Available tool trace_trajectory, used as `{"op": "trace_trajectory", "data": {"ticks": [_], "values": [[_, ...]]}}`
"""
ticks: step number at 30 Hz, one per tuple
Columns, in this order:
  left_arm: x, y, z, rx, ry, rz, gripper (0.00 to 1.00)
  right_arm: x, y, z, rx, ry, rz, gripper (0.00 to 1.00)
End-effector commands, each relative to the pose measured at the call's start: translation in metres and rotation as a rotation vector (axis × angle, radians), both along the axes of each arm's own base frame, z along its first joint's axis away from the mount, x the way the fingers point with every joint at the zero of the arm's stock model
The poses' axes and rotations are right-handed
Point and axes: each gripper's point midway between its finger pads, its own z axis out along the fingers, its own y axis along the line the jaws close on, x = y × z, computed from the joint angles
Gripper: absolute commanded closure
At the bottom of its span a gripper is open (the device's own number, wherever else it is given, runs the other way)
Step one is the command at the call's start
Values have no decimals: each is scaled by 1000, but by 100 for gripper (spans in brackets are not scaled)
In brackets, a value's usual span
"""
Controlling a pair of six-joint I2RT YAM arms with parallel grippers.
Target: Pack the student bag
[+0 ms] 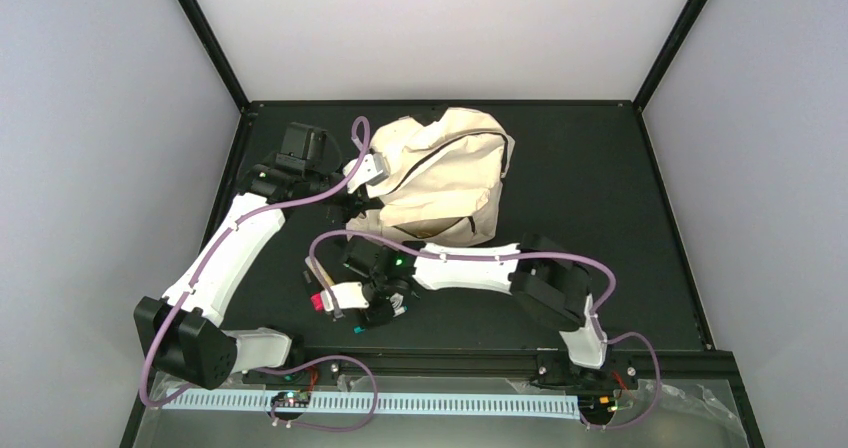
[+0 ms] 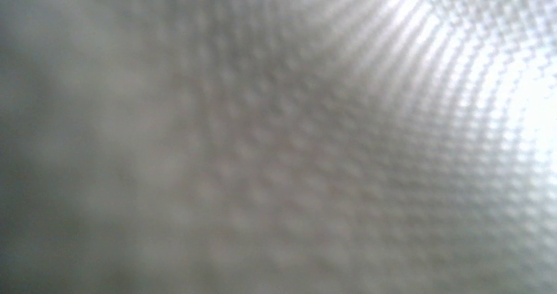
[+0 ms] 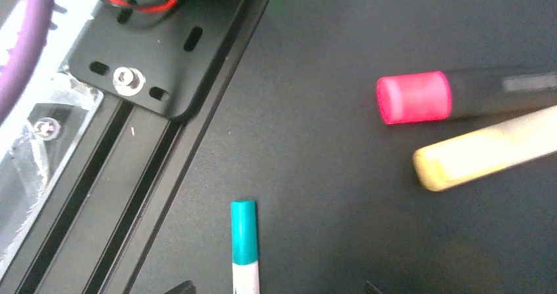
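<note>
Cream fabric of the student bag [image 1: 440, 173] is seen slumped on the black surface [image 1: 600, 228], toward 12 o'clock of the overhead view, with a dark zipper line curving across its top. The left end effector [image 1: 368, 171] is placed against the bag's 9 o'clock edge. It is closed. The left wrist view is filled by blurred woven cloth, lit from 1 o'clock, so the fingers are hidden and a pinch on the cloth cannot be confirmed.

The right end effector [image 1: 340, 303] is positioned near the surface at 7 o'clock of the bag, well apart from it. In the right wrist view only its dark fingertips [image 3: 185, 287] are shown, at the bottom edge, and the jaws stand apart. A teal-capped pen [image 3: 244, 241] with a white barrel is laid at 6 o'clock of that view, between the two tips, with its cap pointing to 12 o'clock. A pink-capped marker [image 3: 414, 97] with a black barrel is laid at 2 o'clock, and a yellow marker [image 3: 486, 153] just beside it at 3 o'clock. Whether these two touch cannot be told. A black mounting rail [image 3: 141, 110] with a bolt is shown at 10 o'clock, and a purple cable [image 3: 26, 38] crosses the top left corner.
</note>
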Motion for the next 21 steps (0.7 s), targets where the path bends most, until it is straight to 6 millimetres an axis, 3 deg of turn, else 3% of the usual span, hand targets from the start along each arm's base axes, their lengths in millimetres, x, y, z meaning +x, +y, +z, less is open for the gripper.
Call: {"op": "trace_trajectory", "data": {"ticks": [1,3,10,16,21], "values": [[8,-1,21,-25,-84,5,98,-17,1,-25,-95,-2,80,33],[8,-1,21,-28,-85,3,98,-20,4,-35,-118,-10,93,34],[7,-2,21,-29,-85,0,98,-11,10,-47,-160,-27,58,53],[7,-1,21,-26,-89,1,98,-3,-6,-59,-238,-56,1,66],[7,-1,22,-26,-91,1,98,-7,-23,-52,-224,-48,-54,71]]}}
